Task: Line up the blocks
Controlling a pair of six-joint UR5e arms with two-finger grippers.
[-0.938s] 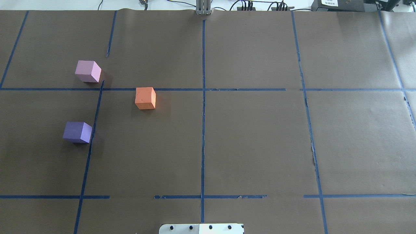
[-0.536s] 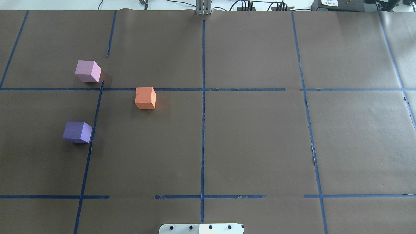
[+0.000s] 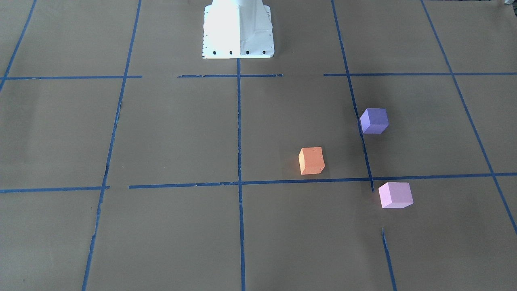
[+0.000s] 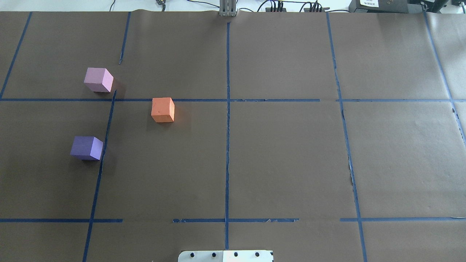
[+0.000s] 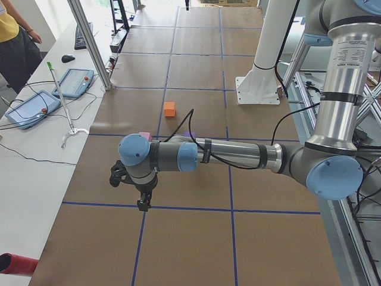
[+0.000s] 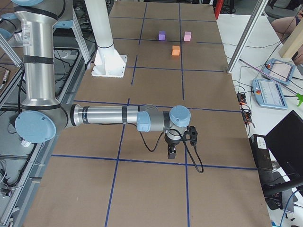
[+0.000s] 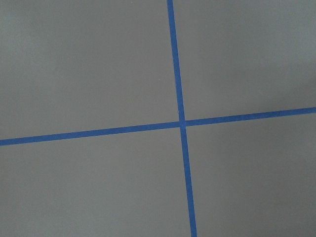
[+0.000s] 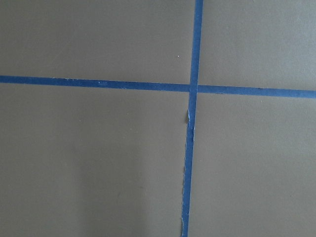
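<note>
Front-facing: all three blocks sat on the brown surface (image 3: 161,133) on the robot's left side, well apart, forming a triangle, not a line. The orange block (image 3: 311,161) sat just on the robot's side of a cross tape line (image 3: 185,185). The purple block (image 3: 374,121) was nearer the robot base (image 3: 238,30), just beside a lengthwise tape line. The pink block (image 3: 396,195) was farthest from the base, past the cross line. No tool was in frame.

Overhead: same layout on the view's left. Pink was farthest out, orange was nearest the centre with its far edge at the cross line, and purple was closest to the robot. No arms were in frame.

Exterior left: the near arm reached out low across the surface. The left tool (image 5: 143,206) pointed down over a tape crossing, clear of the blocks. Can't tell whether its fingers were apart or together. Orange was visible beyond the arm; pink and purple were partly hidden behind it.

Exterior right: the near arm was stretched out the same way. The right tool (image 6: 172,152) pointed down near a tape line, far from the blocks at the other end of the surface. Its finger state can't be told either.

Left wrist: only brown paper and a tape crossing. No blocks, no fingers.

Right wrist: the same, a tape crossing on brown paper.
</note>
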